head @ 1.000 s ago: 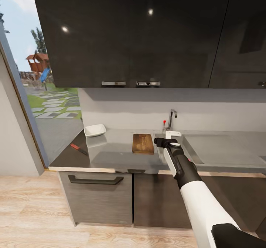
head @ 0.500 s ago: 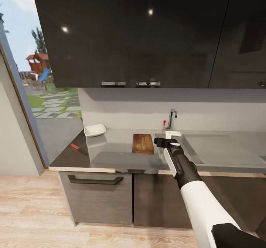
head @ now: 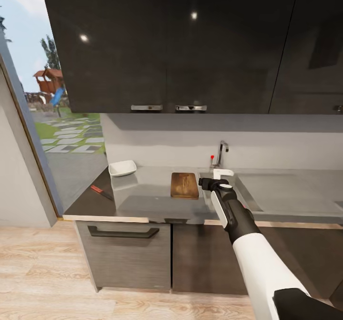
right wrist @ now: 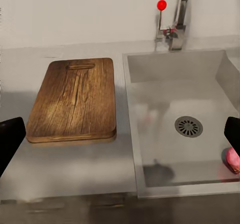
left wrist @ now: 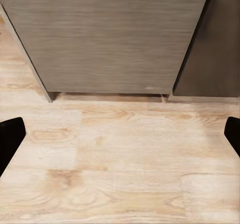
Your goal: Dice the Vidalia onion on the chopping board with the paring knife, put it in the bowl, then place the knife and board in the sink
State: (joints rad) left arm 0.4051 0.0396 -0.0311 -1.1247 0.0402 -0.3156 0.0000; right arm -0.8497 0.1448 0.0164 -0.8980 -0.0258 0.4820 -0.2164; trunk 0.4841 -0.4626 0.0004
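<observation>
Bench (head: pixel 143 201): long grey steel-look worktop over dark cabinets, centre of the head view. Smooth and reflective; judged slippery, so things on it may slide when pushed.

Sink (right wrist: pixel 165 134): rectangular grey basin, right half of the right wrist view, round drain near the middle of its floor, chrome tap with a red dot at upper right. Rigid, fixed.

Chopping board (right wrist: pixel 75 99): dark brown wood, rounded corners, plain grain; lies flat on the bench just beside the sink, left of centre. Judged stiff and fairly heavy; best taken at a short edge or slid to overhang first.

Bowl (head: pixel 122 168): shallow white, squarish, flared sides; left of centre in the head view, well apart from the board. Judged light and breakable.

Paring knife (head: pixel 102 192): red-orange handle, dark blade, near the bench's left front edge. Judged light; take by the handle.

Vidalia onion (right wrist: pixel 231 159): small pinkish round bulb on the sink floor, right edge of the frame, partly cut off by a fingertip. Judged firm, smooth, prone to roll; grasp across its widest part from above.

Right tool (right wrist: pixel 120 139): fingertips spread wide at both frame edges, holding nothing, above the sink's near rim.

Left tool (left wrist: pixel 120 139): likewise spread, empty, over wooden floor.
</observation>
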